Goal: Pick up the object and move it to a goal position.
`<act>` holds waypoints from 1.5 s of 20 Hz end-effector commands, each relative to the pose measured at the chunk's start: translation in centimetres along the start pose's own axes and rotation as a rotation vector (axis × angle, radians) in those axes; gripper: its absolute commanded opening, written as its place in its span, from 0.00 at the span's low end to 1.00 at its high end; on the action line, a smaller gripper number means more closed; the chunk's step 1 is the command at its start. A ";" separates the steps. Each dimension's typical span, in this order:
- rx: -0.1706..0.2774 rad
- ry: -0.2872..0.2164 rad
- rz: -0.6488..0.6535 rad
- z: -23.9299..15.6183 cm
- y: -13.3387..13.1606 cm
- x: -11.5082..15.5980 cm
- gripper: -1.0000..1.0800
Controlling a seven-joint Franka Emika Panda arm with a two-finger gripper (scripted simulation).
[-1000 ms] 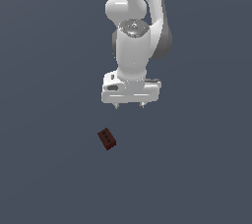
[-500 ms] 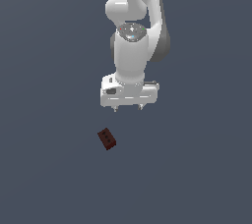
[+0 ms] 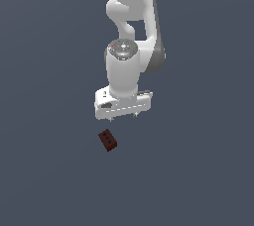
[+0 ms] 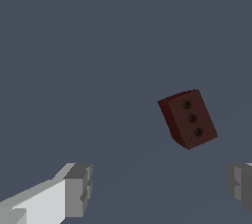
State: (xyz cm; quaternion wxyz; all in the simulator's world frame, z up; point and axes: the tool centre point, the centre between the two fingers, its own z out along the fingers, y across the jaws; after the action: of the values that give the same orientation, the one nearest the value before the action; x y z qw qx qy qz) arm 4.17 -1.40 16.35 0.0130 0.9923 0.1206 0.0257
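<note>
Hand: white, carried on the white arm, pointed downward over the plain dark grey counter. Fingers are spread wide, as seen in the wrist view, where one grey fingertip and the other fingertip are set far apart with nothing held between them. In the exterior view only short finger stubs are seen beneath the white body.

Object: small dark red-brown rectangular block, lying on the counter, turned at an angle. It is placed below the hand in the exterior view, slightly toward that view's left, apart from the fingers and untouched. Three small dark holes in a row are shown on one face in the wrist view.
</note>
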 end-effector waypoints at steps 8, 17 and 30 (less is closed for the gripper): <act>0.015 -0.025 -0.194 4.4 3.9 1.3 0.96; 0.033 -0.038 -0.328 7.7 6.7 1.7 0.96; 0.040 -0.042 -0.375 9.1 7.8 1.7 0.96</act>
State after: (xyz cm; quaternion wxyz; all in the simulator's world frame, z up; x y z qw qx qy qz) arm 8.22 -8.75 7.69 0.0002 0.9529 0.3034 -0.0001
